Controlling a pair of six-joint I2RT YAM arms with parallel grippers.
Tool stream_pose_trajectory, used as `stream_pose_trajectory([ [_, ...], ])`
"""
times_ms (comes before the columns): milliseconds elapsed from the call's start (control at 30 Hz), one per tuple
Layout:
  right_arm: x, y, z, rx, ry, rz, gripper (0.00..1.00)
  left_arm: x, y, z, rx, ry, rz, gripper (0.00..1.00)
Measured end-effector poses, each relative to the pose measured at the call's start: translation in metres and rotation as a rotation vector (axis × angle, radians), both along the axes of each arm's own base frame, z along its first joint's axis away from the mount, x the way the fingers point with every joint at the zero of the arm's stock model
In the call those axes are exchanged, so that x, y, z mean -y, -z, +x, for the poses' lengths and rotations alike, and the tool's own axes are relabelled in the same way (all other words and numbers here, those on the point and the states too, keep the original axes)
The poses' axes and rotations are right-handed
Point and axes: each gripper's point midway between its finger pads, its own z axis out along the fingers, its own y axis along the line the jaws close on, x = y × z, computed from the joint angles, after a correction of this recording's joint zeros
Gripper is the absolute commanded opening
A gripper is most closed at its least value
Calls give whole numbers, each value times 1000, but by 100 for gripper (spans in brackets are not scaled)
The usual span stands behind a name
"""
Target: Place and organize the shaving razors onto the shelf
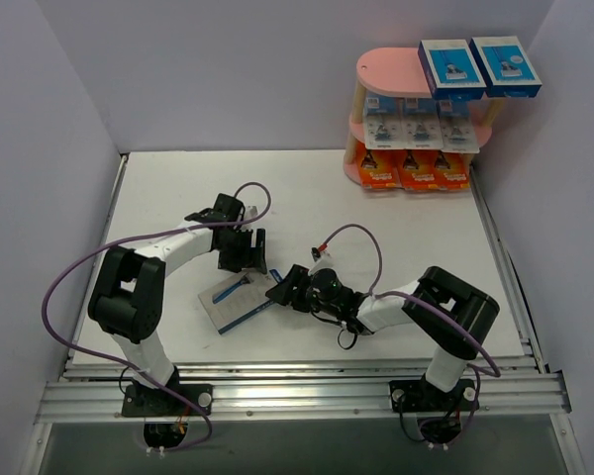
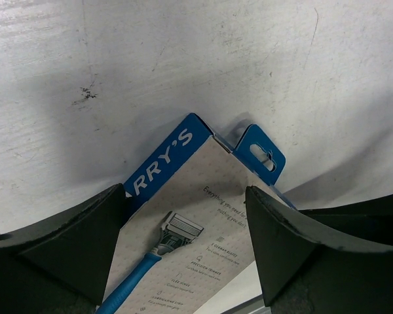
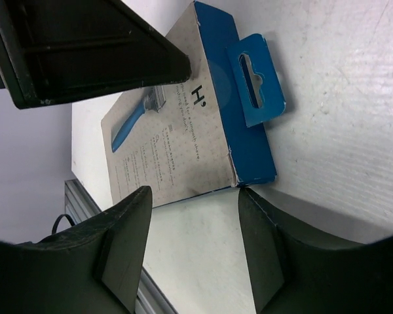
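Shelf point(image 1: 386, 67) w/ 8 pks point(image 1: 416, 170); 9th pk point(image 1: 236, 302) on table point(image 1: 376, 218).

Razor box point(image 2: 209, 222) matt printed cardboard. Bench point(image 2: 183, 65) white, scuffed, faintly grained. Left pincer point(image 2: 183, 196) matt black plastic. Shelf point(image 1: 386, 69) smooth pink boards, pale wooden posts.

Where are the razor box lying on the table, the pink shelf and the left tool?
razor box point(image 1: 238, 305): top view, middle of its printed face.
pink shelf point(image 1: 386, 67): top view, bare part of its top board.
left tool point(image 2: 183, 196): left wrist view, the gap midway between its fingertips.
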Motion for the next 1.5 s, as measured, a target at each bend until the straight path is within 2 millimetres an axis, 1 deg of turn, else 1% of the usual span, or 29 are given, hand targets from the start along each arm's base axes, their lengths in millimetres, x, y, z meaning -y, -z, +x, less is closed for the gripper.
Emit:
stream_pose_trajectory([
  [133,-2,-4,12,13,19,-18,51,0,-1,2,16,5,0,82],
  [300,-2,-3,25,17,49,-34,51,-1,-2,4,34,17,10,82],
  [567,-4,-9,37,44,65,-89,51,-2,-2,5,40,22,19,82],
  [667,-4,-13,39,51,63,-106,51,-1,-2,5,42,25,10,82],
  [933,-5,-17,45,60,64,-115,50,2,-4,5,48,40,-3,83],
  [1167,-8,-26,53,85,65,-116,50,1,-10,9,71,42,-15,83],
  [1500,-12,-31,56,96,61,-114,50,-1,-11,10,72,47,-25,84],
])
